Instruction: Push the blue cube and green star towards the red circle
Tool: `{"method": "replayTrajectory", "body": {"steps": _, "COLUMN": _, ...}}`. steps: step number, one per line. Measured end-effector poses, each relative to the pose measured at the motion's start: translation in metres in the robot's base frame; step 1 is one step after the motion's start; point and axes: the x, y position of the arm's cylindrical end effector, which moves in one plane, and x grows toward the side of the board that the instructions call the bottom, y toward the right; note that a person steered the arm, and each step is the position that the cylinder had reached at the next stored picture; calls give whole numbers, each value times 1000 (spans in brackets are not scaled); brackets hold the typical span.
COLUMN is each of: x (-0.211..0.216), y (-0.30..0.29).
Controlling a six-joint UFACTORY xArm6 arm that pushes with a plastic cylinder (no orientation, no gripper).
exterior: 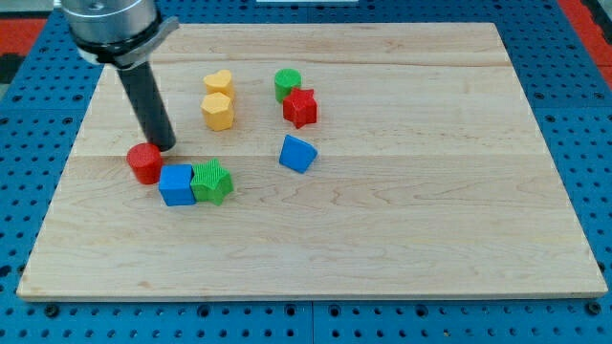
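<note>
A blue cube (177, 184) lies at the view's left, touching a green star (212, 182) on its right. A red circle (145, 162) sits just up and left of the blue cube, touching or nearly touching it. My tip (164, 146) stands just above and right of the red circle, close to it, and above the blue cube.
A second blue block (298, 153) lies near the middle. A red star (300, 107) and a green cylinder (287, 83) sit above it. A yellow heart (218, 83) and a yellow hexagon (218, 111) stand left of those. The wooden board (430, 191) rests on a blue pegboard.
</note>
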Motion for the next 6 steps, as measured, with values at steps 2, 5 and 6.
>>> {"method": "replayTrajectory", "body": {"steps": 2, "x": 58, "y": -38}}
{"method": "replayTrajectory", "body": {"steps": 5, "x": 7, "y": 119}}
{"method": "replayTrajectory", "body": {"steps": 6, "x": 45, "y": 120}}
